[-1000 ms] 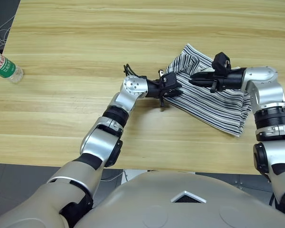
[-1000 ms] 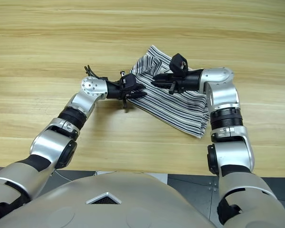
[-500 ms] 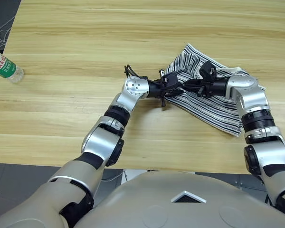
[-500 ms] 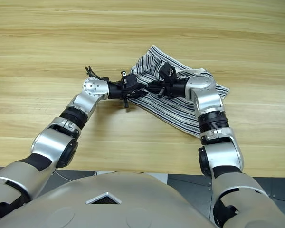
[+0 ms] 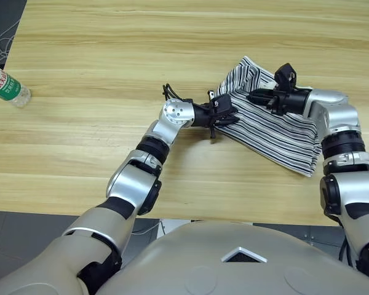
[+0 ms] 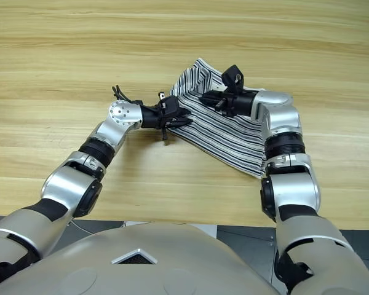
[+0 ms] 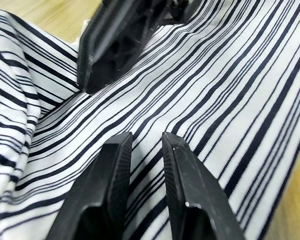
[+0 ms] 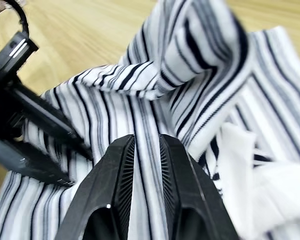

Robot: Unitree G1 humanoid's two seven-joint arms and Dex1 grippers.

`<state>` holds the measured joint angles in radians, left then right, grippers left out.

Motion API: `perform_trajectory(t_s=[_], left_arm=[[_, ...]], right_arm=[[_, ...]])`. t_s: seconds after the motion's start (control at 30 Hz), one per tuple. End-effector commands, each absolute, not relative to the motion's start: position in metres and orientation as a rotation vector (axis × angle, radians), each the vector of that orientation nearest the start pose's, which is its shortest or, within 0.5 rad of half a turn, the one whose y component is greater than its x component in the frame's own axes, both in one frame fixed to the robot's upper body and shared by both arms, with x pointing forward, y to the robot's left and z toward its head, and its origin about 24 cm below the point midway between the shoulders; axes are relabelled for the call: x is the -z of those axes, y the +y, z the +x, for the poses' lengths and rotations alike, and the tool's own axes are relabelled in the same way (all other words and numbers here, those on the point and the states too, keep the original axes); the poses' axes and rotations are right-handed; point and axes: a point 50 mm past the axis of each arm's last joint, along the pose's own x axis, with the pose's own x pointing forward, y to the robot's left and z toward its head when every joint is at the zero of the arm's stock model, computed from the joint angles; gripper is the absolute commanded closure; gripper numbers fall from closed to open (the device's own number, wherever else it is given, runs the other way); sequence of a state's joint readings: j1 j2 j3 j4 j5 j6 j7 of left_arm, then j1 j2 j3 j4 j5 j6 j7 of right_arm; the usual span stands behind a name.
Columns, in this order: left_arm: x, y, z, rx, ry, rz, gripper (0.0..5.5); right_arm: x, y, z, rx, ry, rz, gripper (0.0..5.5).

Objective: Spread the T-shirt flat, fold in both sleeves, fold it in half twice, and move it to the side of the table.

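Both grippers sit on the cloth. Our left gripper (image 5: 230,115) lies low at the left edge of the T-shirt (image 5: 283,132), its fingers drawn to a thin slit over the stripes. From the left wrist view we cannot tell whether a layer is caught in that slit. Our right gripper (image 5: 253,97) reaches in from the right across the garment's upper part. Its fingers are drawn just as narrow, and a band of striped fabric shows beneath the gap, not pinched. The two tips point toward each other, near but apart. The wooden table (image 5: 111,49) carries the T-shirt right of centre, bunched into a rough wedge with a rumpled fold standing up at its far corner and layers lying over one another. A plastic bottle (image 5: 6,85) lies well apart at the far left edge. We judge the task to be in its first step: the garment is not yet spread flat and no sleeve can be made out. Both sleeve folds, the two halvings and the move to the table's side are all left to do.
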<state>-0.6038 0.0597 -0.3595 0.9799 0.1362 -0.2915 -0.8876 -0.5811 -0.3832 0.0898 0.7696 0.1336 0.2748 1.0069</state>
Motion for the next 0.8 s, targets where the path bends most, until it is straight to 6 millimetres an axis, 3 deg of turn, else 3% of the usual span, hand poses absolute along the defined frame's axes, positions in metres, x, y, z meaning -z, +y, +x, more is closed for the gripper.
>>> perform_trajectory(t_s=[0.03,0.33,0.53,0.67,0.8], left_arm=[[0.019,0.050,0.285,1.358,0.374,0.408,4.38],[0.020,0.048,0.285,1.362,0.376,0.403,4.38],[0.020,0.047,0.285,1.360,0.374,0.398,4.38],[0.020,0.048,0.285,1.356,0.373,0.396,4.38],[0.015,0.052,0.290,1.331,0.351,0.386,4.38]], right_arm=[[-0.028,-0.193,0.334,-0.789,0.517,-0.238,4.61],[-0.037,-0.169,0.351,-0.625,0.219,-0.420,4.61],[-0.038,-0.151,0.357,-0.591,0.188,-0.402,4.61],[-0.038,-0.157,0.359,-0.551,0.197,-0.425,4.61],[-0.050,-0.177,0.365,-0.485,0.179,-0.427,4.61]])
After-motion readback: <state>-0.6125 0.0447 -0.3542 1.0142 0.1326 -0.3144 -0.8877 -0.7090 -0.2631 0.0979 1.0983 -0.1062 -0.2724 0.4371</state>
